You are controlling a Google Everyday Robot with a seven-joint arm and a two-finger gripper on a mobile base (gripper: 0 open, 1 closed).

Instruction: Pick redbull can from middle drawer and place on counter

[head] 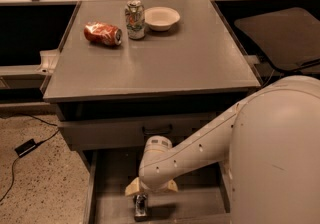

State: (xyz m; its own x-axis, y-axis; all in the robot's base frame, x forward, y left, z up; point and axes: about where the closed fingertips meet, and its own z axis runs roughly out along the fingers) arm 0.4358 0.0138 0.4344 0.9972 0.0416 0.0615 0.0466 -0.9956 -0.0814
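Observation:
The middle drawer (111, 180) is pulled open below the counter (165, 63), showing its flat grey floor. The redbull can (140, 208), slim and silver-grey with dark markings, is in the drawer near its front. My gripper (142, 199) reaches down into the drawer from the right and sits right over the can's top, its cream wrist part just above. The arm's large white shell fills the lower right and hides the drawer's right side.
Toward the counter's back lie a red-orange can (102, 33) on its side, an upright green-and-white can (135, 19) and a white bowl (161, 17). A shut drawer front with a dark handle (157, 129) is above the open drawer. A cable and adaptor (25, 147) lie on the floor at left.

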